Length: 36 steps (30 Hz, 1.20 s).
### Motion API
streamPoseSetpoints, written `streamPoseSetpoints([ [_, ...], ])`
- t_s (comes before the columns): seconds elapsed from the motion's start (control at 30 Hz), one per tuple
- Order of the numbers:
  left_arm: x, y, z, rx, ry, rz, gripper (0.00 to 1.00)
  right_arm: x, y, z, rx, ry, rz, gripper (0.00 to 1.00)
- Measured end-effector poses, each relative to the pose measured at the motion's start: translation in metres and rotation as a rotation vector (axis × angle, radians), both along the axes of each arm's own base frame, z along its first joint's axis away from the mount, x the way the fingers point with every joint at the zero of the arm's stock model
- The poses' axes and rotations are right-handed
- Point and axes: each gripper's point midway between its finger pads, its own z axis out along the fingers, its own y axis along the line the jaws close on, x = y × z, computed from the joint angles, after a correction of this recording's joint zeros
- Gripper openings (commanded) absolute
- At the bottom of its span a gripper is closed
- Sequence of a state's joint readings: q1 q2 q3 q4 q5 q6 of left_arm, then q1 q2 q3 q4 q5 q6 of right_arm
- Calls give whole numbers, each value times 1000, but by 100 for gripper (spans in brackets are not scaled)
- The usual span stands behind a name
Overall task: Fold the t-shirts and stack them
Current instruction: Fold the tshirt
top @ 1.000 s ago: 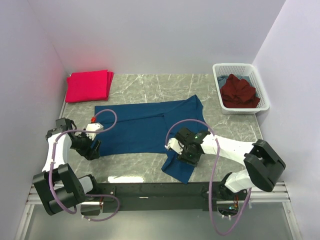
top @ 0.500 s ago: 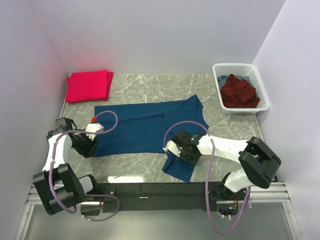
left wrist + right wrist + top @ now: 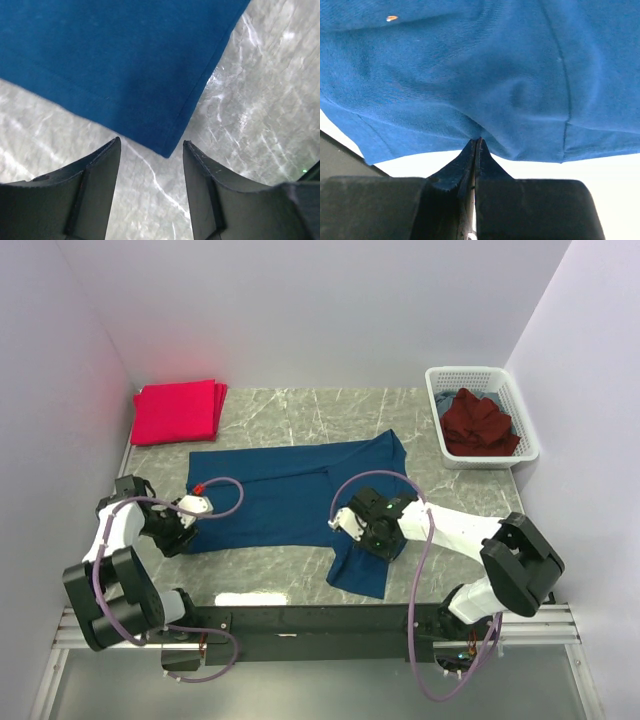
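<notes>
- Since a sec ago, right claw [image 3: 372, 536] has shifted a bit toward the back of the tabletop [image 3: 300, 405], and the near flap of the navy tee [image 3: 285, 490] has come w/ it.
- Right claw [image 3: 477, 140]: fingers pressed together, pinching a pucker of navy cloth at the tips.
- Left claw [image 3: 150, 146]: fingers apart, nothing betw. them, hovering just over the tee's corner [image 3: 167, 150]; bare marble below.
- Top view: left claw [image 3: 180, 530] sits at the tee's near-left corner.
- Navy tee lies spread flat mid-tabletop, right part folded over, one flap reaching toward the near edge.
- Red tees [image 3: 178, 410] folded in a stack, back-left corner, almost touching navy tee.
- Maroon tee [image 3: 480, 422] crumpled inside white basket [image 3: 437, 400], back-right.
</notes>
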<state>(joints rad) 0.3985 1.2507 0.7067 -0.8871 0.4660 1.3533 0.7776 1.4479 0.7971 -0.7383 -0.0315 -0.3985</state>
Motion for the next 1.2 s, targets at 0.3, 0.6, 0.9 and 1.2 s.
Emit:
streamPoseSetpoints([
  [0.3, -8, -3, -26, 2, 32, -100, 47, 2, -9, 8, 19, 11, -42, 0],
  [0.6, 3, 0, -27, 31, -22, -147, 17, 1, -7, 14, 35, 19, -41, 0],
  [0.9, -10, -2, -23, 31, 14, -167, 1, 1, -12, 32, 82, -4, -61, 0],
  [1.2, 16, 1, 17, -10, -25, -143, 1, 31, -9, 62, 127, -80, -78, 0],
])
